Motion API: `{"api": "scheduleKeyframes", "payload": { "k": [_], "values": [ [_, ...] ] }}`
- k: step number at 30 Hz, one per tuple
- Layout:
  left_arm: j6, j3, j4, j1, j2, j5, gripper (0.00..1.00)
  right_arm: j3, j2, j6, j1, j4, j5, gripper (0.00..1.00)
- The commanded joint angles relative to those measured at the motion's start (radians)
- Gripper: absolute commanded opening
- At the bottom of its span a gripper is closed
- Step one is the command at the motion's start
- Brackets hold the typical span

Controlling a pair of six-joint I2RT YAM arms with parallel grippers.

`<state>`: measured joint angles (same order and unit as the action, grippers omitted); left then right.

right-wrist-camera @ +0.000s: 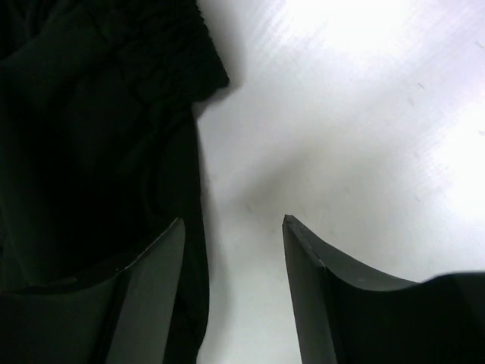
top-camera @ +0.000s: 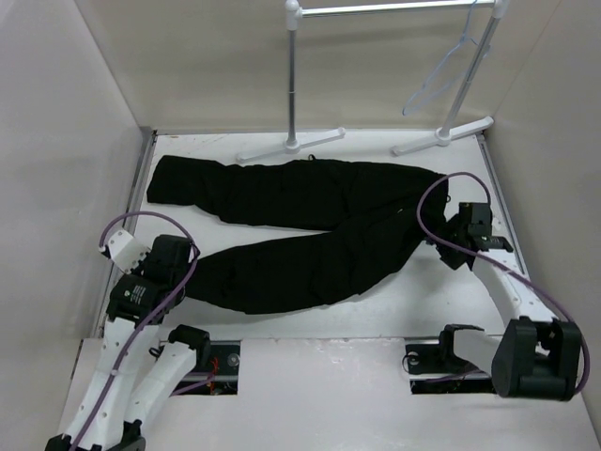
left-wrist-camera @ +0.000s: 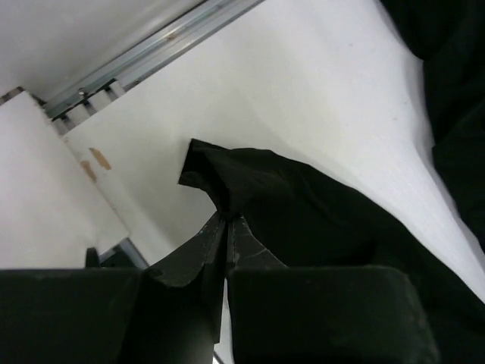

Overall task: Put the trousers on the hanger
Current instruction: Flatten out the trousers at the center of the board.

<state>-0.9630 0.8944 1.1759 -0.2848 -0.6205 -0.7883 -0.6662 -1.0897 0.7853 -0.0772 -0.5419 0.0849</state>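
- The trousers (top-camera: 310,216) lie flat on the table (top-camera: 376,315). They run from the left tool (left-wrist-camera: 227,221) across to the right tool (right-wrist-camera: 231,227), with both legs stretched out sideways.
- The left tool is pressed together on a raised fold of black cloth at the cuff (left-wrist-camera: 220,178) of the nearer leg. The pinch sits right at its fingertips.
- The right tool is spread, with a strip of black cloth and bare table between its fingers. The cloth edge lies just inside its left finger, and the gathered waistband (right-wrist-camera: 178,45) is ahead and to the left.
- The trousers look soft, limp and light. They will likely sag and drape from whatever point is held, and a shallow pinch may slip off.
- A firm hold probably belongs on the thick waistband or a bunched cuff, not on a single flat layer.
- The hanger (top-camera: 439,77) hangs on the clothes rack (top-camera: 293,85), well beyond both tools at the far side of the table. It is thin, so it may swing when the cloth is laid over it.
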Motion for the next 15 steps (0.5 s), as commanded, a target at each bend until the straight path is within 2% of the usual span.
{"api": "scheduleKeyframes", "payload": {
  "k": [1,3,7,10,13,15],
  "values": [
    [0.061,0.035,-0.117,-0.006,-0.042,0.024,0.01,-0.015,-0.058,-0.007,-0.014,0.222,-0.01,0.66],
    [0.084,0.04,-0.146,-0.007,-0.062,0.032,0.01,-0.027,-0.12,-0.003,-0.022,0.29,-0.011,0.72],
    [0.147,0.023,-0.217,0.006,-0.079,0.035,0.01,-0.094,-0.307,-0.001,-0.055,0.352,0.015,0.69],
    [0.191,0.009,-0.291,0.037,-0.097,0.038,0.01,-0.148,-0.421,0.002,-0.065,0.359,-0.007,0.52],
    [0.246,0.015,-0.399,0.087,-0.139,0.046,0.01,-0.205,-0.449,0.009,-0.063,0.362,0.013,0.17],
    [0.288,0.055,-0.482,0.14,-0.179,0.07,0.01,-0.257,-0.403,-0.007,-0.054,0.333,0.044,0.08]
  ]
}}
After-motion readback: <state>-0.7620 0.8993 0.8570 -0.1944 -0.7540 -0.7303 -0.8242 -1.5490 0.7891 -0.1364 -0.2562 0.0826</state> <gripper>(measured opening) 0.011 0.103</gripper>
